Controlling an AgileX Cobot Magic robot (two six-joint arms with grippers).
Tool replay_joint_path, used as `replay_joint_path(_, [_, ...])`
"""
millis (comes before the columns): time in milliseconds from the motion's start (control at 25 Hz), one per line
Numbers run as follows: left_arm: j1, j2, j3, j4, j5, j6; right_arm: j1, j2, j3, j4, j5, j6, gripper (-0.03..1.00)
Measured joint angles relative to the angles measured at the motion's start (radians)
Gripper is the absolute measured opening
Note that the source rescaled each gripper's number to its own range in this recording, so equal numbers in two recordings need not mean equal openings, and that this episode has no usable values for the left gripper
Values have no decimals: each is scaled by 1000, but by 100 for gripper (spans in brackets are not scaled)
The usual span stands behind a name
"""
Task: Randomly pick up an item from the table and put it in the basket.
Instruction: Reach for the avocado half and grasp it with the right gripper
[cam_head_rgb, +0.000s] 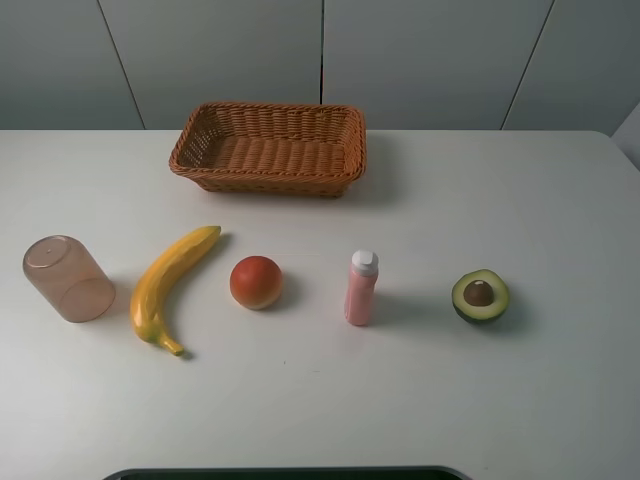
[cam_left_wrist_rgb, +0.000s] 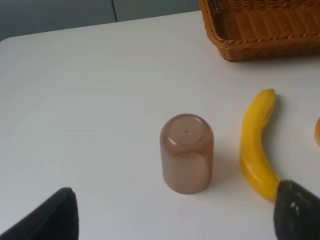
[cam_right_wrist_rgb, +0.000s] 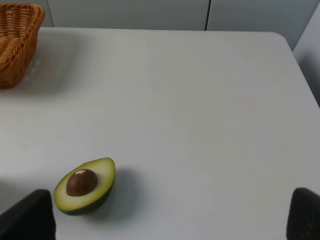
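The halved avocado lies cut side up on the white table at the right, brown pit showing. It also shows in the right wrist view. The empty brown wicker basket stands at the back middle; its corner shows in the right wrist view and the left wrist view. My right gripper is open and empty, with the avocado just ahead of one fingertip. My left gripper is open and empty. Neither gripper shows in the exterior view.
A row of things lies left of the avocado: a pink bottle standing upright, a round red-orange fruit, a yellow banana and an upturned translucent brown cup. The cup sits ahead of the left gripper's fingers.
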Motion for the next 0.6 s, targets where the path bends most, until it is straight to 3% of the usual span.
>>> replay_joint_path(600, [0,0,0,0,0,0,0,0,0,0,0,0,100])
